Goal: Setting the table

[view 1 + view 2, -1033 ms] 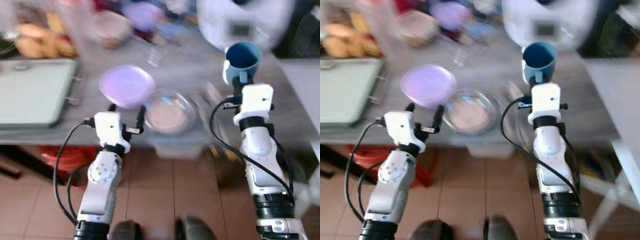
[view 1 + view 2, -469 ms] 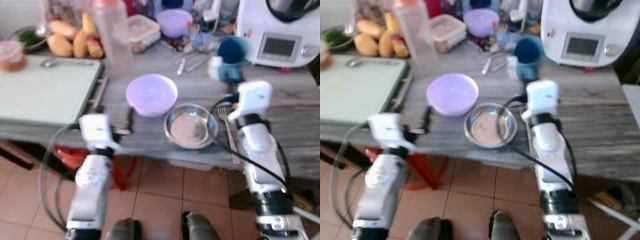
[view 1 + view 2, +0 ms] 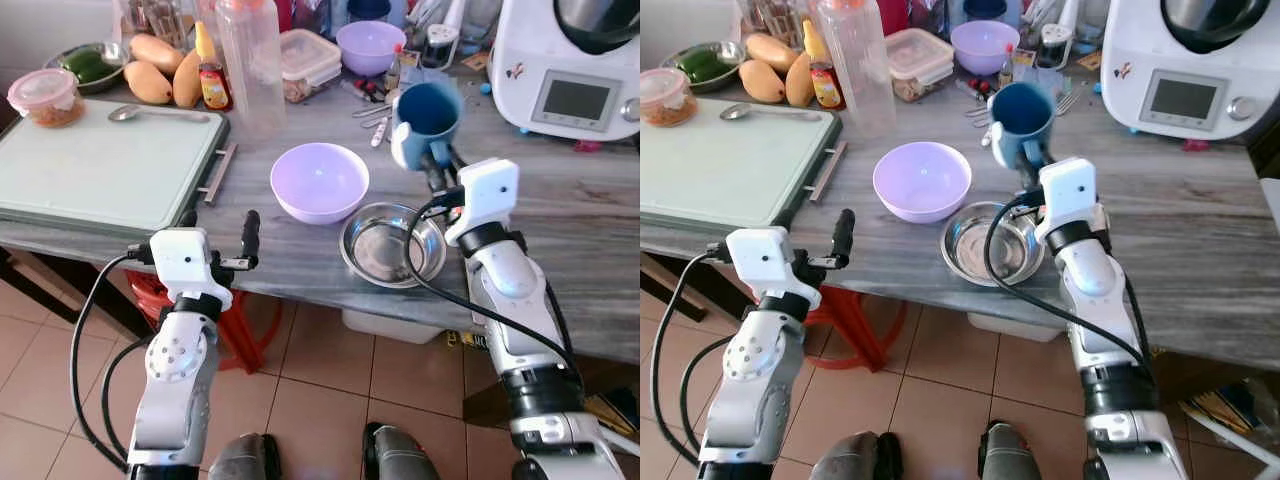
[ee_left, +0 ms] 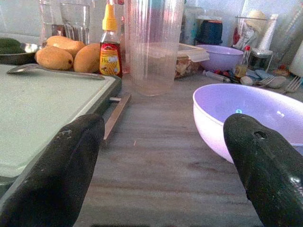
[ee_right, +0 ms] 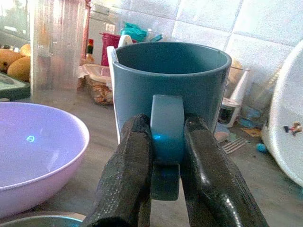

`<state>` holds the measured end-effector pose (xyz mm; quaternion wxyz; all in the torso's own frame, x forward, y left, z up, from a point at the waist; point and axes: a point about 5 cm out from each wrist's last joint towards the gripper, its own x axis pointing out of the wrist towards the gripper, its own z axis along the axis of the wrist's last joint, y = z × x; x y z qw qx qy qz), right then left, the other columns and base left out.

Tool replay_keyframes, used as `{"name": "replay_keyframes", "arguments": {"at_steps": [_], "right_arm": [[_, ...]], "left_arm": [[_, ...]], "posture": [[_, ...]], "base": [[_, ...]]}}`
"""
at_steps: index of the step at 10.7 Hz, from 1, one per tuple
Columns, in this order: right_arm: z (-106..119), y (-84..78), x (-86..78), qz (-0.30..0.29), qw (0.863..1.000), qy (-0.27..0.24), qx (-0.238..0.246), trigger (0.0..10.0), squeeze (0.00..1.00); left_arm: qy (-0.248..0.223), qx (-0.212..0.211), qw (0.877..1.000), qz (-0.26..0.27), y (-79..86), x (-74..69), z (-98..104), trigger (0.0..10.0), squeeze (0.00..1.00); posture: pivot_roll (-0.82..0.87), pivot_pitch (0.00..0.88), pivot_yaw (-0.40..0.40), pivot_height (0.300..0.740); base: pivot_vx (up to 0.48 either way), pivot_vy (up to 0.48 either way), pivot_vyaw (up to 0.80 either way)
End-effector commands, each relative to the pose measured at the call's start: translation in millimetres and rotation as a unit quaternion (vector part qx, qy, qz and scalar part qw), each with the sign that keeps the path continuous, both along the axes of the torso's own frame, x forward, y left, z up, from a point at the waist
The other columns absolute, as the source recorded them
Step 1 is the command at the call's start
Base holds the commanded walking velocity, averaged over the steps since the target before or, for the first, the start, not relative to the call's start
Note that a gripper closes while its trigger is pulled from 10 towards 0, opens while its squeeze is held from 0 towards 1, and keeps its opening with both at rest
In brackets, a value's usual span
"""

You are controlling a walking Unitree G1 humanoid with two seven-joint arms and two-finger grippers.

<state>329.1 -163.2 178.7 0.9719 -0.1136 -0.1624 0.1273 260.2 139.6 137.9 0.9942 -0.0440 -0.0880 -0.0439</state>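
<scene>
So I have the blue mug (image 5: pixel 170 94) pinched by its handle in the right gripper (image 5: pixel 166 156), just behind the steel bowl (image 3: pixel 392 245); unplaced yet. The left gripper (image 4: pixel 161 156) hangs spread near the purple bowl (image 3: pixel 320 181).

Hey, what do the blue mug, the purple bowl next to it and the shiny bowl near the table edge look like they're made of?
Blue mug: probably glazed ceramic, with thick walls and a soft sheen.
Purple bowl: likely plastic, with thin walls, a uniform pastel colour and a dull gloss.
Shiny bowl: metal, probably stainless steel, with a mirror-like grey surface and rim glints.
</scene>
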Motion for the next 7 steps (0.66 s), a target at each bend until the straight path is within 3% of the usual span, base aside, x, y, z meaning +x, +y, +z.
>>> {"name": "replay_keyframes", "arguments": {"at_steps": [1,3,7], "right_arm": [[8,0.7,2.5,0.013,1.0,-0.016,-0.004,10.0,0.0],[3,4.4,6.5,0.04,0.999,0.0,-0.011,10.0,0.0],[-17,-7.3,6.2,-0.014,0.999,0.037,0.008,10.0,0.0]], "left_arm": [[0.002,0.004,1.0,0.003,3.5,-2.4,1,10.0,0.0],[0.005,0.004,1.0,0.005,5.5,-3.3,1,10.0,0.0],[0.008,0.005,1.0,0.007,6.7,-4.5,2,10.0,0.0]], "posture": [[-0.02,0.177,0.023,0.74],[-0.01,0.18,0.023,0.74],[-0.01,0.181,0.023,0.74]], "base": [[0.0,0.0,0.0],[0.0,0.0,0.0],[0.0,0.0,0.0]]}}
